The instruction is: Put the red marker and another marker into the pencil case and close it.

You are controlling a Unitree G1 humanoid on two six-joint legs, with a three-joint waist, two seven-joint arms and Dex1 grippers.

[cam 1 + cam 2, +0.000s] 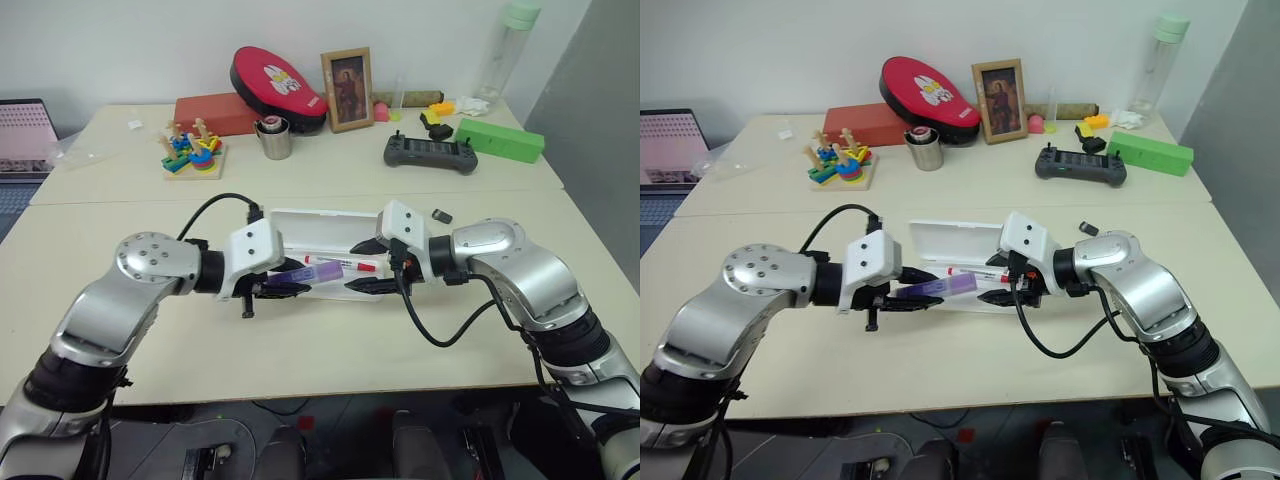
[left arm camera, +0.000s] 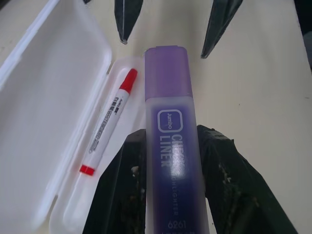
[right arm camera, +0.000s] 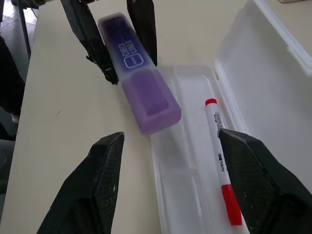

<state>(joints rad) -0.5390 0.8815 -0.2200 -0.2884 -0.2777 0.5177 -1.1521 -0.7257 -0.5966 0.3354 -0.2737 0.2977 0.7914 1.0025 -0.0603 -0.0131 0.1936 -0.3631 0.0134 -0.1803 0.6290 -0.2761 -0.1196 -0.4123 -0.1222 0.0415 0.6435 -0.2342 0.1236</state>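
Purple marker (image 2: 170,136): clamped between the two black fingers of the left hand (image 1: 285,288), its lighter cap end pointing out past the fingertips toward the case, so that it can be fed in cap first.
Left hand: closed tight on the chunky barrel and tilted somewhat downward; the marker is carried just above the near edge of the tray, not yet laid inside.
Right hand (image 3: 170,146): fingers held well apart, nothing between them; it is poised over the other end of the case, facing the left hand, judged to be waiting to steady the tray or to swing the lid.
Red marker (image 3: 222,161): already lying flat inside the tray, along the side nearest the hinge, red cap toward one end and red tail toward the other; free room is left beside it for the thicker marker.
Pencil case (image 1: 320,225): white plastic, lying open on the worktop (image 1: 330,350) between the two hands, lid tilted up on the side away from the robot so the tray is fully exposed.
Step in hand: the second marker is judged to be on the point of being placed; closing is not yet begun.
Risk: the thick barrel could catch on the tray's rim or roll against the slim marker if released too high.
Beyond: a green box (image 1: 500,138), a black controller (image 1: 430,152), a framed picture (image 1: 347,88) and a metal cup (image 1: 274,138) are set well apart at the back.
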